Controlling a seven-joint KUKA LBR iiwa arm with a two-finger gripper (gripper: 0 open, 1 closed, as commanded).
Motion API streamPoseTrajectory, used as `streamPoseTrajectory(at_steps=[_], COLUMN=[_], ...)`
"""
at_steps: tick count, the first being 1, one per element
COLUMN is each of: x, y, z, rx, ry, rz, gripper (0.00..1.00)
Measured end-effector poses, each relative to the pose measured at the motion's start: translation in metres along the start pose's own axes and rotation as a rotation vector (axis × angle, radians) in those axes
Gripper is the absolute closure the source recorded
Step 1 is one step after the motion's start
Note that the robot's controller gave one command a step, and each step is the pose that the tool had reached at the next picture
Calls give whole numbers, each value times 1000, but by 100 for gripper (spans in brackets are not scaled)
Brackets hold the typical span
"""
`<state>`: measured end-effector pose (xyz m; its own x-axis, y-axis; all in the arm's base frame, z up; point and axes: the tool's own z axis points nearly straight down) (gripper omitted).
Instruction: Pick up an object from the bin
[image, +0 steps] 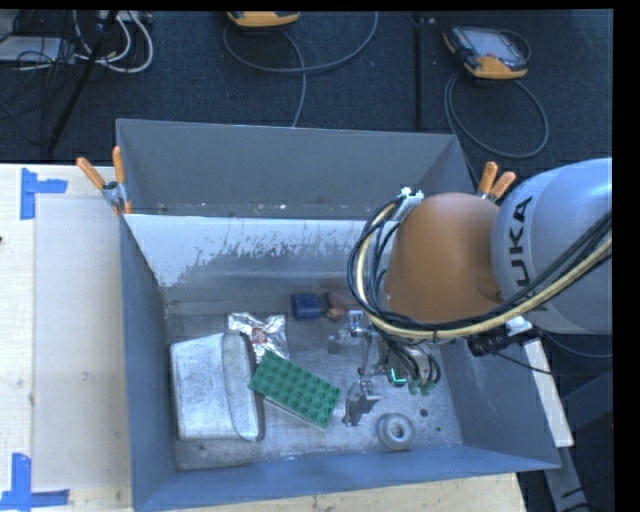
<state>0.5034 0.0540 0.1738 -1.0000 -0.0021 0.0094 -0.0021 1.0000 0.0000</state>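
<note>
Camera view: gripper (357, 405) is seen low at the right end of the green studded plate (294, 391) on the bin (250, 250) floor, grey ring (396, 430) near; its open/closed state cannot be told; the flat plate could be shoved toward the crumpled foil (258, 333) rather than caught.

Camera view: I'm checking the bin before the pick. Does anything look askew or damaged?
The green studded plate lies skewed, and its left corner overlaps the pale grey pack, so it seems not to lie flat. Behind it, a silver foil wrapper is crumpled. Nothing looks spilled.
</note>
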Motion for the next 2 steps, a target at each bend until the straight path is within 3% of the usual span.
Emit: streamPoseTrajectory(at_steps=[1,2], x=[-2,-2], y=[-1,-1], z=[-3,-3], rx=[0,0], ry=[-7,-7], rz=[4,4], gripper=[100,0])
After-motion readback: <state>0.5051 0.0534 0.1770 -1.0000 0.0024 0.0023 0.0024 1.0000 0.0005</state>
